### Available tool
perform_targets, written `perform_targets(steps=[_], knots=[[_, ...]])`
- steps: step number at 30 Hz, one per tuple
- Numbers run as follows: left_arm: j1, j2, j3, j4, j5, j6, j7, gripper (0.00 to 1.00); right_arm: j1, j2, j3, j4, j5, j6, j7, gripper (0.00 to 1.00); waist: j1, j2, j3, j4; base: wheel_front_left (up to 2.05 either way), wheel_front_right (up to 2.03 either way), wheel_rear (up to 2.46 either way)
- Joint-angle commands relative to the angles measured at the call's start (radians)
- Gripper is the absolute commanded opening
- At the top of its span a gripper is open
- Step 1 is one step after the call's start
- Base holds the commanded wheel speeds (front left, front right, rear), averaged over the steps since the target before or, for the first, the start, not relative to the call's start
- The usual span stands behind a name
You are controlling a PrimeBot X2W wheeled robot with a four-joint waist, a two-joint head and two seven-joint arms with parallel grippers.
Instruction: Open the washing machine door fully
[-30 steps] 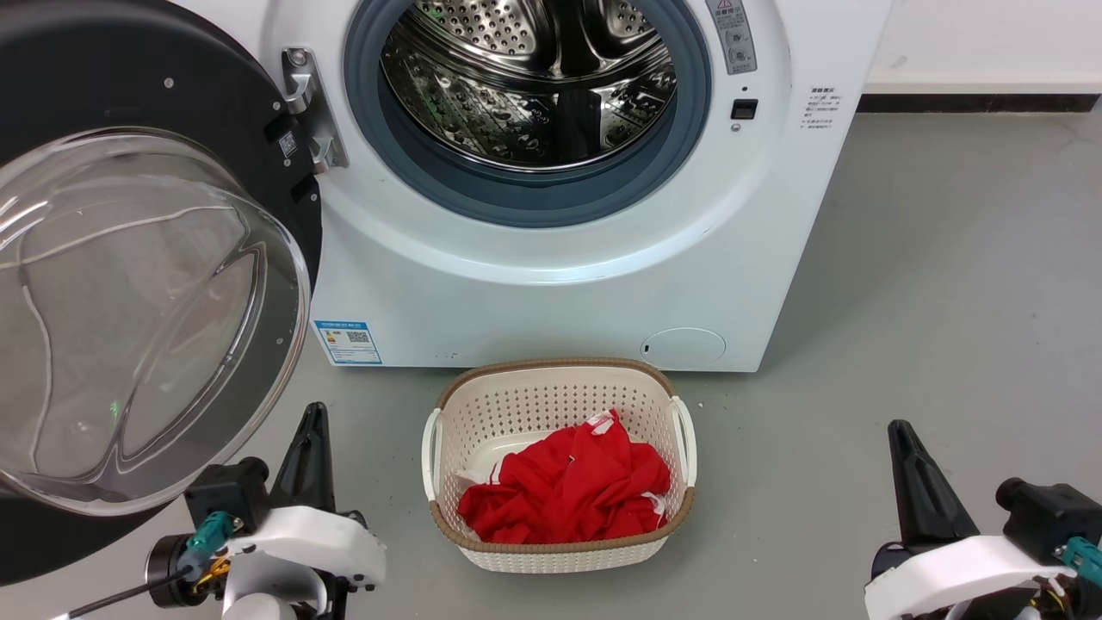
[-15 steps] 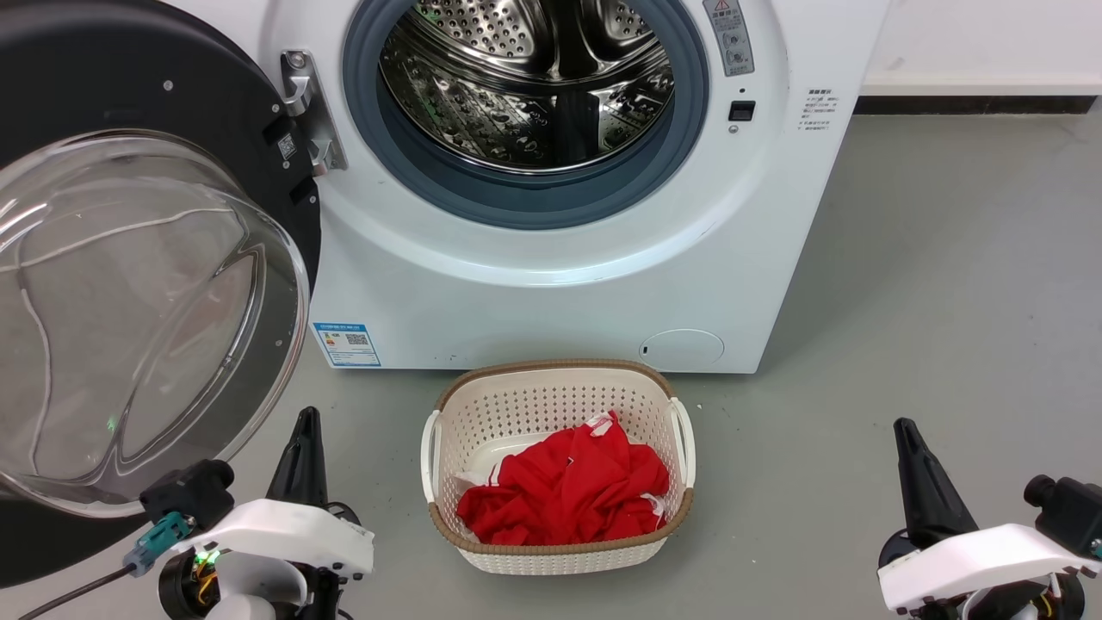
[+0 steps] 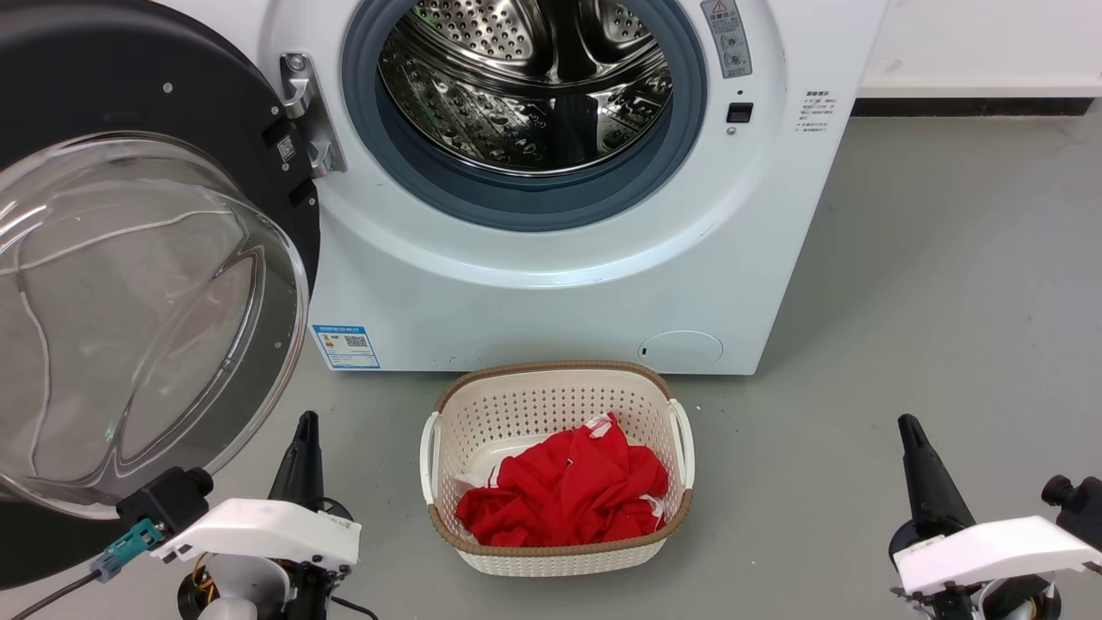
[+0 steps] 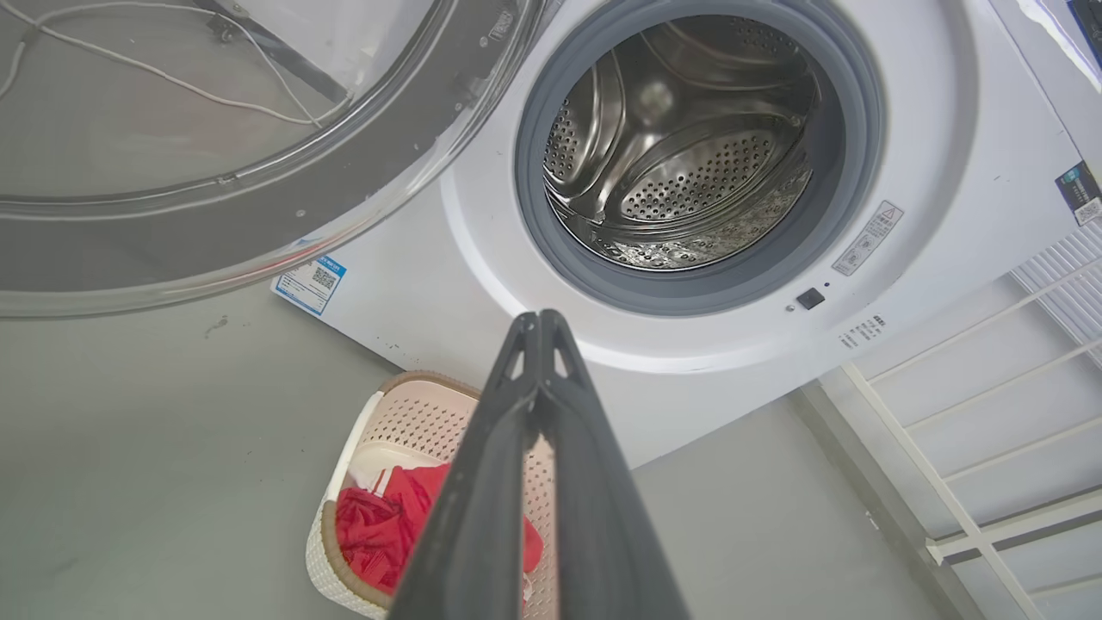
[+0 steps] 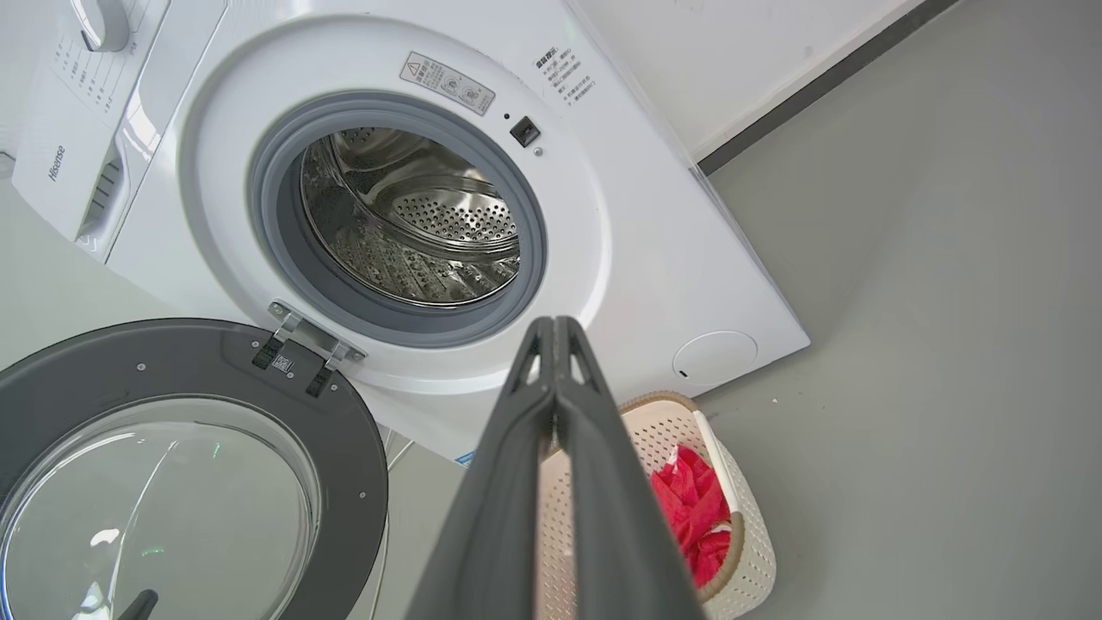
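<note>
Left of the boxy white front-loading washing machine [image 3: 560,293], large round glossy black door [image 3: 146,293] with clear glass bowl hangs wide open. Likely heavy, stiff, slick, glass fragile; take the black rim. Near its lower edge, apart: left pincer [image 3: 306,424], fingers pressed together, empty; right pincer [image 3: 907,424] likewise, well away.

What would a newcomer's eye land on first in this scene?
The big round black door with its bulging glass bowl, swung open at the left of the white washing machine, baring the steel drum. Then the bright red cloth heaped in a cream basket on the floor before the machine. The left claw and the right claw, both shut, point up at the bottom corners.
</note>
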Motion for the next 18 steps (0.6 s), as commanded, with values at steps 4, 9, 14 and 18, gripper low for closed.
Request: perform_targets(steps=[4,9,14,18], knots=[[-0.011,-0.001,0.014,-0.015,-0.084,-0.012,0.020,0.00,-0.036,-0.009,-0.005,0.001,0.088,0.000,0.013,0.00,0.0000,0.0000,-0.001,-0.001,0.00,0.00,0.00],[-0.010,-0.004,0.024,-0.015,-0.149,-0.020,0.036,0.00,-0.042,-0.009,-0.008,0.010,0.155,0.000,0.023,0.00,0.0000,0.0000,-0.002,-0.002,0.00,0.00,0.00],[-0.009,-0.008,0.032,-0.015,-0.210,-0.028,0.052,0.00,-0.049,-0.010,-0.012,0.019,0.218,0.000,0.032,0.00,0.0000,0.0000,-0.004,-0.002,0.00,0.00,0.00],[-0.009,-0.010,0.037,-0.015,-0.245,-0.033,0.061,0.00,-0.053,-0.010,-0.014,0.024,0.255,0.000,0.038,0.00,0.0000,0.0000,-0.004,-0.003,0.00,0.00,0.00]])
